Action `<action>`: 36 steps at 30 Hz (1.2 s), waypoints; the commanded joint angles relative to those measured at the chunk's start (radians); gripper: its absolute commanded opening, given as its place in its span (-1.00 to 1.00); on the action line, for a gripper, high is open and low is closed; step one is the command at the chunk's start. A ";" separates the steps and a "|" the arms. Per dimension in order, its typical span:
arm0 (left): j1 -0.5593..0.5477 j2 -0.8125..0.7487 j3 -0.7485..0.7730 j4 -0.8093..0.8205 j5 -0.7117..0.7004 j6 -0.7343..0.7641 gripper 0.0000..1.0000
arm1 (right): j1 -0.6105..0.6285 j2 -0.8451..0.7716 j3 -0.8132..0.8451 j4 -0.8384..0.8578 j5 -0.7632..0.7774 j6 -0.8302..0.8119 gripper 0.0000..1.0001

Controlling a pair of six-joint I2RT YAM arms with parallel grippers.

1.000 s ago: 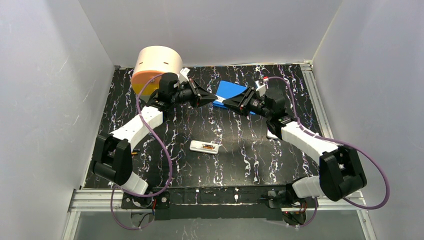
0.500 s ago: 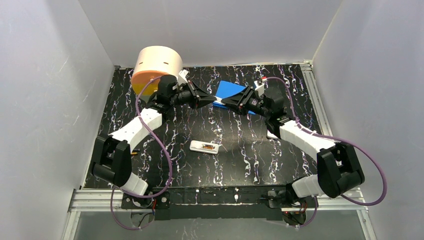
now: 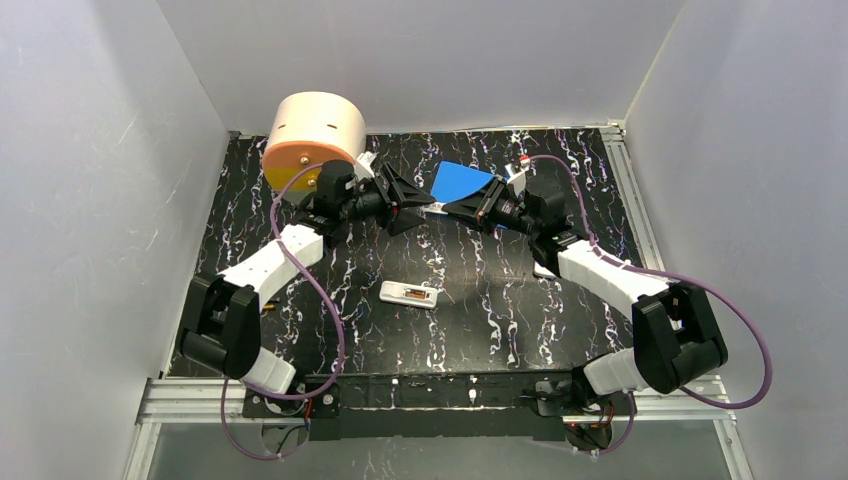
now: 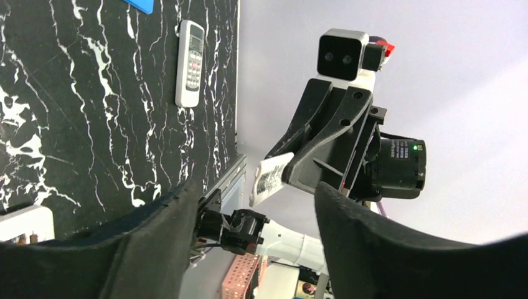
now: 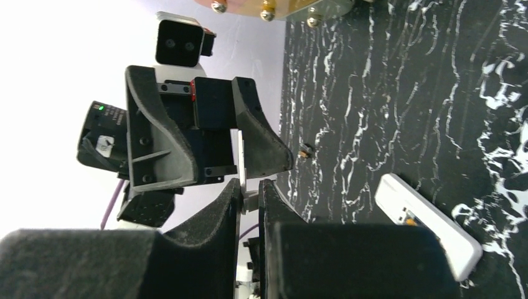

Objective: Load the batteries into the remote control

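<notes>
- the only print we found was a block of dark marks on the thin white panel (image 4: 269, 179), too small to read. a second remote (image 4: 189, 62) showed a pale screen and rows of buttons but no legible brand.
- the right gripper (image 5: 249, 189) was clamped on that panel's edge, its matte black, rough-textured fingers pressed together on it.
- the left gripper (image 4: 255, 193) met it tip to tip above the table, its wedge-shaped fingers apart on either side of the panel. we could not tell whether they touched it.
- the white remote control (image 3: 410, 294) lay flat with its back open, nearer the arm bases, and an orange battery (image 3: 414, 293) sat in its compartment.
- the table (image 3: 480, 310) was glossy black with white marble veins. a peach cylinder (image 3: 315, 130) and a flat blue box (image 3: 458, 180) sat at the far side.
</notes>
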 commanded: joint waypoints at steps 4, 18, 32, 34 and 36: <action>0.004 -0.101 -0.001 -0.196 -0.052 0.126 0.57 | -0.015 -0.017 0.010 -0.089 -0.054 -0.118 -0.97; 0.029 -0.353 -0.150 -0.736 -0.286 0.503 0.93 | 0.095 -0.061 -0.209 -0.072 0.005 -0.179 -0.97; 0.047 -0.332 -0.259 -0.704 -0.335 0.586 0.68 | 0.369 0.054 -0.265 0.100 0.345 -0.065 -0.97; 0.049 -0.323 -0.278 -0.684 -0.335 0.586 0.66 | 0.370 0.079 -0.257 0.103 0.352 -0.064 -0.97; 0.050 -0.312 -0.293 -0.666 -0.331 0.590 0.65 | 0.374 0.099 -0.250 0.106 0.361 -0.063 -0.97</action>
